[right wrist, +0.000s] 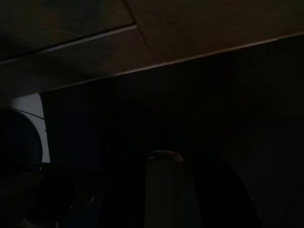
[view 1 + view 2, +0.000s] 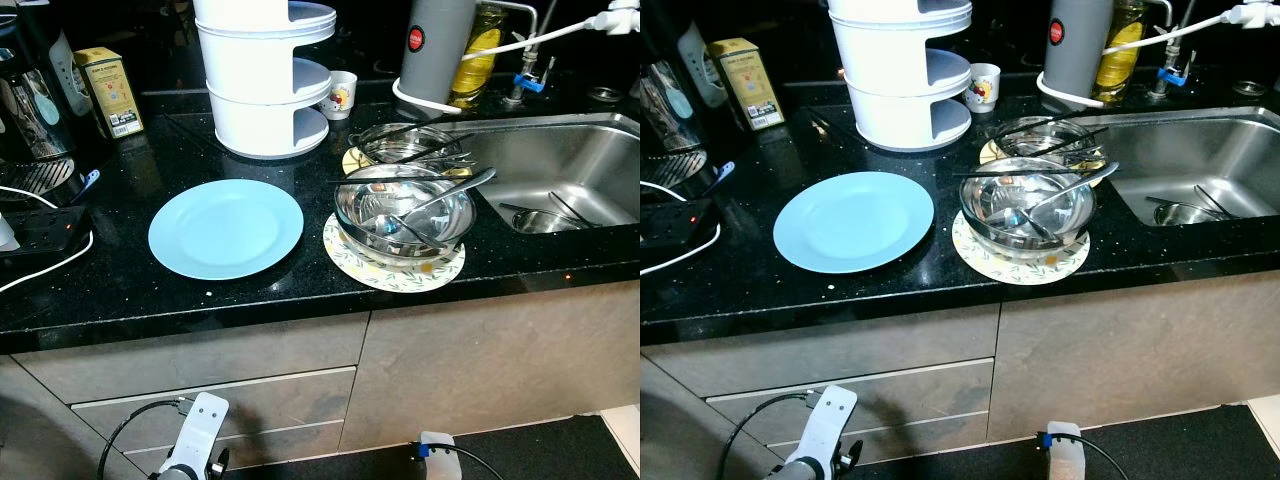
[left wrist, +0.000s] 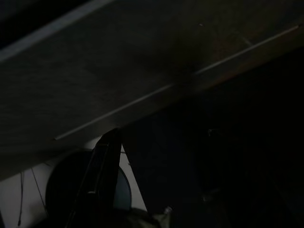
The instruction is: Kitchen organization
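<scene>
We look down on a glossy black speckled countertop (image 2: pixel 250 295) above matte grey-brown drawer fronts (image 2: pixel 210 385). A smooth, round light-blue plate (image 2: pixel 226 228) lies flat near the front edge. Just to its right, a glass bowl (image 2: pixel 403 212) holding metal utensils sits on a round leaf-patterned plate (image 2: pixel 395 268); a second glass bowl (image 2: pixel 410 145) with dark sticks across it stands behind. A white three-tier plastic container (image 2: pixel 262 85) rises at the back, beside a small printed cup (image 2: pixel 342 95). A yellow box (image 2: pixel 108 90) carries print too small for us to read. The stainless sink (image 2: pixel 560 170) holds more utensils. A grey cylinder (image 2: pixel 435 45) bears a red round badge.

Both arms hang low before the drawers; the wrist views are dark, so we cannot tell how either jaw stands.
</scene>
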You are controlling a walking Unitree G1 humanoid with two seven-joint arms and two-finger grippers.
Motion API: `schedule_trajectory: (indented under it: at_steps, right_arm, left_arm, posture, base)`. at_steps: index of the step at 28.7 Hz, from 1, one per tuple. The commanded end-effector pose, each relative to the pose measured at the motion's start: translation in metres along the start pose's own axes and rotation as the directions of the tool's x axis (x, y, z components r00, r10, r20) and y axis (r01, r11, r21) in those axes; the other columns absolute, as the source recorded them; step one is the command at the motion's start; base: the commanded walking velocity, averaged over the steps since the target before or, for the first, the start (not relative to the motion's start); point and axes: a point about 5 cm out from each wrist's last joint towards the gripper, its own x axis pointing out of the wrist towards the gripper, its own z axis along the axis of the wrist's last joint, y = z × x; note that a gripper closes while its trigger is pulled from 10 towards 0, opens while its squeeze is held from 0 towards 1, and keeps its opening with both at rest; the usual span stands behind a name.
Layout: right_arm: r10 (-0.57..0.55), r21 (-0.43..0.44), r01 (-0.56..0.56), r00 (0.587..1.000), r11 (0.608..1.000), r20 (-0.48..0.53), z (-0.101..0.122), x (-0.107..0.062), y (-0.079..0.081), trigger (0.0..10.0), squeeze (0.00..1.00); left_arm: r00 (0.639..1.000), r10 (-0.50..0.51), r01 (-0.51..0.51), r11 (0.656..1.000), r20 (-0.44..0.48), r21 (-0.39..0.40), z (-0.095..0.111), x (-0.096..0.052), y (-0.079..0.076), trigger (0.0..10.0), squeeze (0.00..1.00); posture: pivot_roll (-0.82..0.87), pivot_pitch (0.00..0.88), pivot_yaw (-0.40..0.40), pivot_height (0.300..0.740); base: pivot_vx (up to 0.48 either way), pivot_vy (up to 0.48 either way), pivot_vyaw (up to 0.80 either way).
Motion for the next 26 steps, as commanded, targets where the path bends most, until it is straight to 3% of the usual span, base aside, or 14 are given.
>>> schedule_trajectory:
  at_steps: [1, 5, 7, 10, 13, 14, 15, 16, 17, 19, 20, 24, 25, 26]
  right_arm:
    - [0.005, -0.002, -0.005, 1.0, 1.0, -0.023, -0.008, -0.002, 0.001, 10.0, 0.0]
    - [0.009, -0.008, -0.01, 1.0, 1.0, -0.021, -0.007, -0.002, 0.001, 10.0, 0.0]
    - [0.016, -0.018, -0.016, 1.0, 1.0, -0.016, -0.006, -0.002, 0.001, 10.0, 0.0]
    - [0.027, -0.033, -0.028, 1.0, 0.999, -0.01, -0.006, -0.002, 0.001, 10.0, 0.0]
    - [0.027, -0.035, -0.028, 1.0, 0.999, -0.011, -0.006, -0.002, 0.0, 10.0, 0.0]
    - [0.03, -0.04, -0.03, 0.999, 0.999, -0.011, -0.006, -0.002, -0.001, 10.0, 0.0]
    - [0.03, -0.04, -0.03, 0.999, 0.999, -0.011, -0.006, -0.002, -0.001, 10.0, 0.0]
    - [0.032, -0.045, -0.033, 0.999, 0.998, -0.012, -0.006, -0.002, -0.002, 10.0, 0.0]
    - [0.032, -0.045, -0.033, 0.999, 0.998, -0.012, -0.006, -0.002, -0.002, 10.0, 0.0]
    - [0.038, -0.052, -0.039, 0.999, 0.998, -0.013, -0.005, -0.003, -0.003, 10.0, 0.0]
    - [0.04, -0.053, -0.04, 0.999, 0.998, -0.013, -0.005, -0.003, -0.003, 10.0, 0.0]
    - [0.044, -0.056, -0.044, 0.999, 0.997, -0.014, -0.005, -0.003, -0.003, 10.0, 0.0]
    - [0.053, -0.059, -0.053, 0.998, 0.997, -0.015, -0.005, -0.003, -0.003, 10.0, 0.0]
    - [0.057, -0.06, -0.058, 0.998, 0.996, -0.015, -0.006, -0.003, -0.003, 10.0, 0.0]
  left_arm:
    - [1.0, 0.014, -0.014, 1.0, -0.012, 0.017, -0.01, -0.005, 0.007, 10.0, 0.0]
    - [0.999, 0.004, -0.007, 0.997, 0.038, 0.073, -0.006, -0.008, 0.012, 10.0, 0.0]
    - [0.992, -0.074, 0.065, 0.994, 0.098, 0.084, -0.002, -0.012, 0.01, 10.0, 0.0]
    - [0.943, -0.272, 0.219, 0.941, 0.192, 0.258, 0.015, -0.027, 0.007, 10.0, 0.0]
    - [0.918, -0.333, 0.249, 0.906, 0.214, 0.342, 0.023, -0.034, 0.006, 10.0, 0.0]
    - [0.858, -0.453, 0.318, 0.839, 0.243, 0.443, 0.041, -0.049, 0.006, 10.0, 0.0]
    - [0.858, -0.453, 0.318, 0.839, 0.243, 0.443, 0.041, -0.049, 0.006, 10.0, 0.0]
    - [0.77, -0.586, 0.395, 0.749, 0.254, 0.532, 0.06, -0.07, 0.004, 10.0, 0.0]
    - [0.77, -0.586, 0.395, 0.749, 0.254, 0.532, 0.06, -0.07, 0.004, 10.0, 0.0]
    - [0.632, -0.745, 0.51, 0.607, 0.213, 0.61, 0.098, -0.109, 0.011, 10.0, 0.0]
    - [0.616, -0.76, 0.522, 0.589, 0.205, 0.617, 0.114, -0.119, 0.018, 10.0, 0.0]
    - [0.616, -0.759, 0.492, 0.581, 0.213, 0.649, 0.142, -0.132, 0.033, 10.0, 0.0]
    - [0.608, -0.752, 0.487, 0.607, 0.256, 0.628, 0.174, -0.147, 0.051, 10.0, 0.0]
    - [0.598, -0.753, 0.493, 0.615, 0.275, 0.615, 0.186, -0.153, 0.056, 10.0, 0.0]
  posture:
    - [-0.05, 0.172, 0.004, 0.74]
    - [-0.05, 0.172, 0.003, 0.74]
    - [-0.04, 0.173, 0.003, 0.74]
    - [-0.04, 0.175, 0.0, 0.74]
    - [-0.04, 0.176, 0.0, 0.74]
    - [-0.03, 0.176, -0.006, 0.74]
    - [-0.03, 0.176, -0.006, 0.74]
    - [-0.03, 0.177, -0.01, 0.74]
    - [-0.03, 0.177, -0.01, 0.74]
    - [-0.03, 0.177, -0.012, 0.74]
    - [-0.03, 0.177, -0.012, 0.74]
    - [-0.02, 0.179, -0.02, 0.74]
    - [-0.01, 0.179, -0.022, 0.74]
    - [-0.01, 0.179, -0.022, 0.74]
  base:
    - [0.0, 0.0, 0.0]
    - [0.0, 0.0, 0.0]
    - [0.0, 0.0, 0.0]
    - [0.0, 0.0, 0.0]
    - [0.0, 0.0, 0.0]
    - [0.0, 0.0, 0.0]
    - [0.0, 0.0, 0.0]
    - [0.0, 0.0, 0.0]
    - [0.0, 0.0, 0.0]
    - [0.0, 0.0, 0.0]
    - [0.0, 0.0, 0.0]
    - [0.0, 0.0, 0.0]
    - [0.0, 0.0, 0.0]
    - [0.0, 0.0, 0.0]
